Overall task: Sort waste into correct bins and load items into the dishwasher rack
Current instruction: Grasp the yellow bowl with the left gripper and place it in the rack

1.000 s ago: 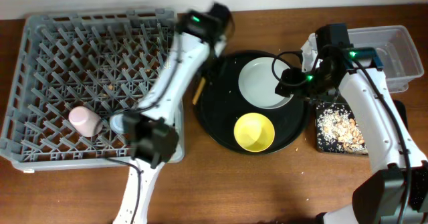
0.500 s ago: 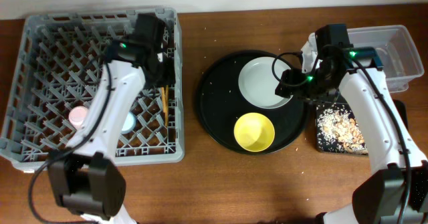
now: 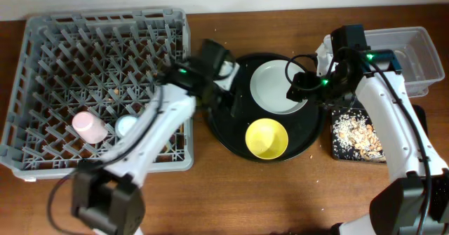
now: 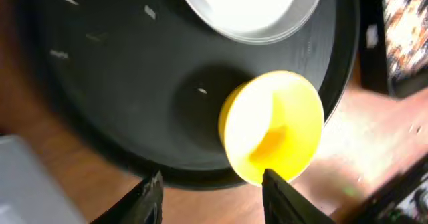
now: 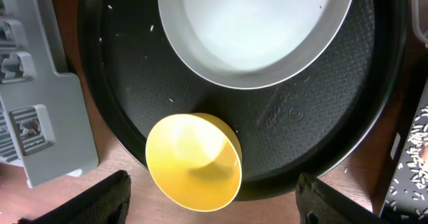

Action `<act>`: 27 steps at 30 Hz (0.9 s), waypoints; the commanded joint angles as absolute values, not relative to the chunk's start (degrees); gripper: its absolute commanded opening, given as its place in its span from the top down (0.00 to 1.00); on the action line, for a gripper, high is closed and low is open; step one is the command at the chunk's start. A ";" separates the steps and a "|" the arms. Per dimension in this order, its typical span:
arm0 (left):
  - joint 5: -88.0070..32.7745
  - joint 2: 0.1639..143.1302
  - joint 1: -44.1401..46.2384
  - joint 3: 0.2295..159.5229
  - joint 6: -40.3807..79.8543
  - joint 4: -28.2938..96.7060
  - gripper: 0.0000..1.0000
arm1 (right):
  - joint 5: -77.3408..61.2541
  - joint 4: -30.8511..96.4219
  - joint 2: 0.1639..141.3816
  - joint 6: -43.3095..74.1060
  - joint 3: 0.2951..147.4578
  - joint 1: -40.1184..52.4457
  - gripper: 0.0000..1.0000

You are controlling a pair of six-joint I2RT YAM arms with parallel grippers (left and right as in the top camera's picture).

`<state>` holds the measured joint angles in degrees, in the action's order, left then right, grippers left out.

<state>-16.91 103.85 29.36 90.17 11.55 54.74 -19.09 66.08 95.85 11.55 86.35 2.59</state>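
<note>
With the pink cup (image 3: 89, 128) and blue cup (image 3: 126, 126) racked, loading is judged underway. The left hand (image 4: 212, 177), released, is still moving over the left part of the tray, short of the bowl (image 4: 271, 127) at the near side; a rim grasp is called for.

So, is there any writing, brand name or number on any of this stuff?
No text can be read in any view.
round black tray: a faint embossed mark next to the yellow bowl, too blurred to read.
</note>
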 commanded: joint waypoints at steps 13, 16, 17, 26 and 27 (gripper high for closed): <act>-14.17 112.99 27.59 98.80 10.24 61.73 1.00 | -16.21 71.77 88.55 16.99 86.80 -16.84 0.01; 9.02 100.99 16.01 102.83 10.55 69.71 1.00 | -16.21 71.79 88.55 16.99 86.80 -16.84 0.02; 22.79 98.19 12.03 102.80 13.56 72.20 1.00 | -16.21 71.77 88.55 16.99 86.80 -16.84 0.02; 66.06 109.97 2.94 94.41 26.35 64.62 1.00 | -16.21 71.77 88.55 16.99 86.80 -16.84 0.02; 69.67 114.15 2.92 94.41 26.35 64.01 1.00 | -16.21 71.77 88.55 16.99 86.80 -16.84 0.02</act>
